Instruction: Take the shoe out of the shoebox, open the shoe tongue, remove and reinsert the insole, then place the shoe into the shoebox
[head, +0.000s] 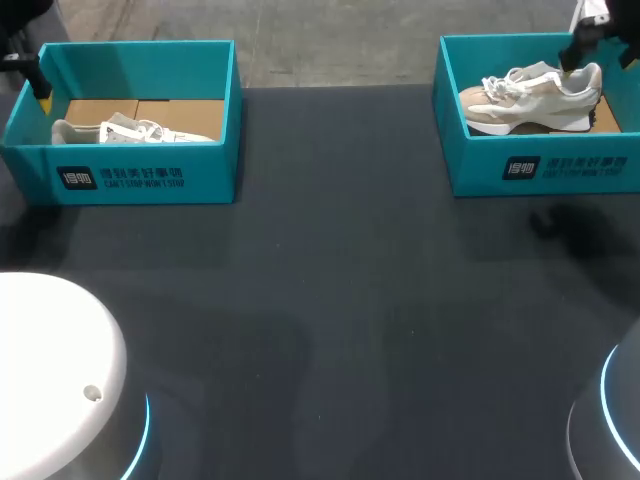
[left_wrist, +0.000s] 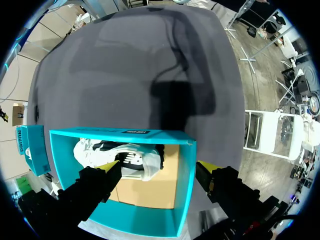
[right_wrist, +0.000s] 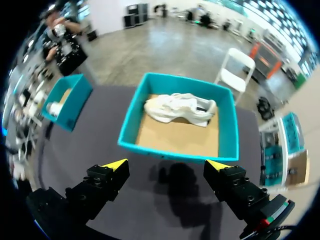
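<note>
In the head view the left shoe is half hidden behind its shoebox wall; the left gripper and right gripper are held spread (nothing grasped).

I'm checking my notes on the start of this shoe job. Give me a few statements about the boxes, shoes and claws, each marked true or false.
1. The left shoe lies in the left shoebox. True.
2. The right shoe lies on the table between the boxes. False: it lies inside the right shoebox.
3. The left claw is shut on the left shoe. False: it is open above the box and grips nothing.
4. The right claw is open and empty. True.
5. Both shoeboxes have lids on. False: both are open on top.
</note>
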